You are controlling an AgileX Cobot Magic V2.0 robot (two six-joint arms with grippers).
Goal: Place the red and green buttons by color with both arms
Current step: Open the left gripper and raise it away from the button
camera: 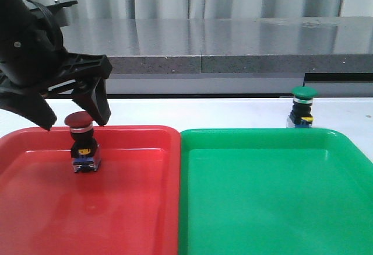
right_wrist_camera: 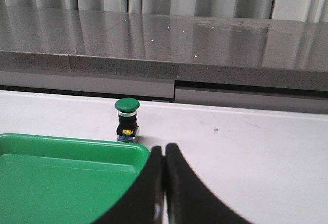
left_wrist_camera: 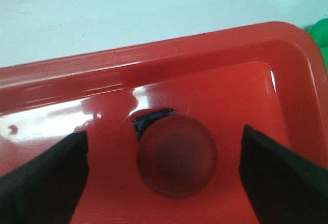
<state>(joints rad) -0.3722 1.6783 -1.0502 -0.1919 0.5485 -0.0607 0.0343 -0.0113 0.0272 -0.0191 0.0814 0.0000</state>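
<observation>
The red button stands upright inside the red tray, near the tray's far rim, with its dark red cap on top and its yellow tab and bluish base showing below. The left gripper hangs directly over it, its two black fingers spread wide to either side of the cap and touching nothing; the left wrist view confirms this, showing the round cap in the open gap, with a clear strip of tray floor between the cap and each finger. The green button sits upright on the white counter, just beyond the far right corner of the green tray and outside it. In the right wrist view the same green button stands just beside the green tray's rim, well apart from the right gripper, whose fingers are pressed together with nothing between them. The two trays lie side by side, their edges touching.
</observation>
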